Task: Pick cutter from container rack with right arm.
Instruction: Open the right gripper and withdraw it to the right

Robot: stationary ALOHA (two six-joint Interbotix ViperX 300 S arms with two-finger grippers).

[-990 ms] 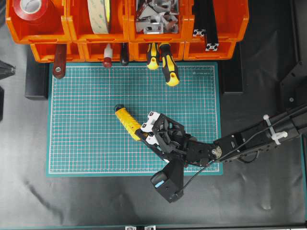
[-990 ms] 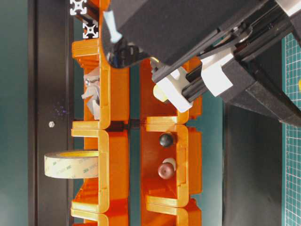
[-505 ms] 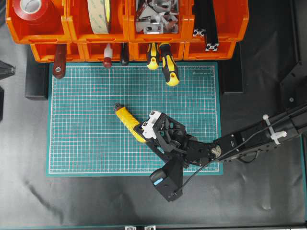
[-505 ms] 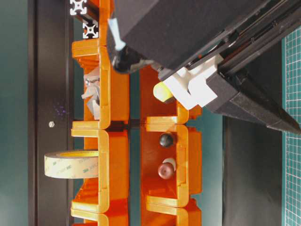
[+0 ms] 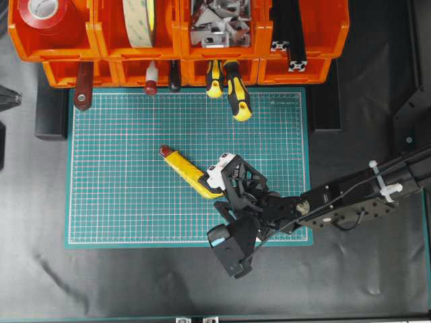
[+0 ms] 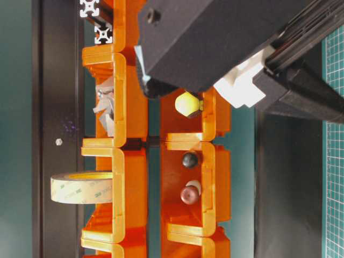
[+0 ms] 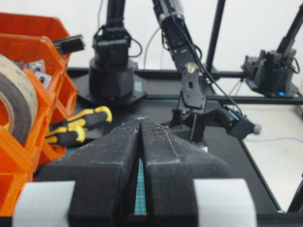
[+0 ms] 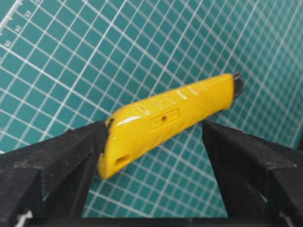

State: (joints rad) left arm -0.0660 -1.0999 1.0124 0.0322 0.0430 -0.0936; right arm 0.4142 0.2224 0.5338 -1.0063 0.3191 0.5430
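Right gripper has its jaws spread apart, one black finger on each side of the cutter, the left one at its rear end, the right one w/ a gap. Left gripper has fingers pressed together, holding nothing. Container rack, orange, stands at the far edge of the green cutting mat. Cutter lies flat on the mat, approx. in the middle, well apart from the rack, dark end pointing to the rack.
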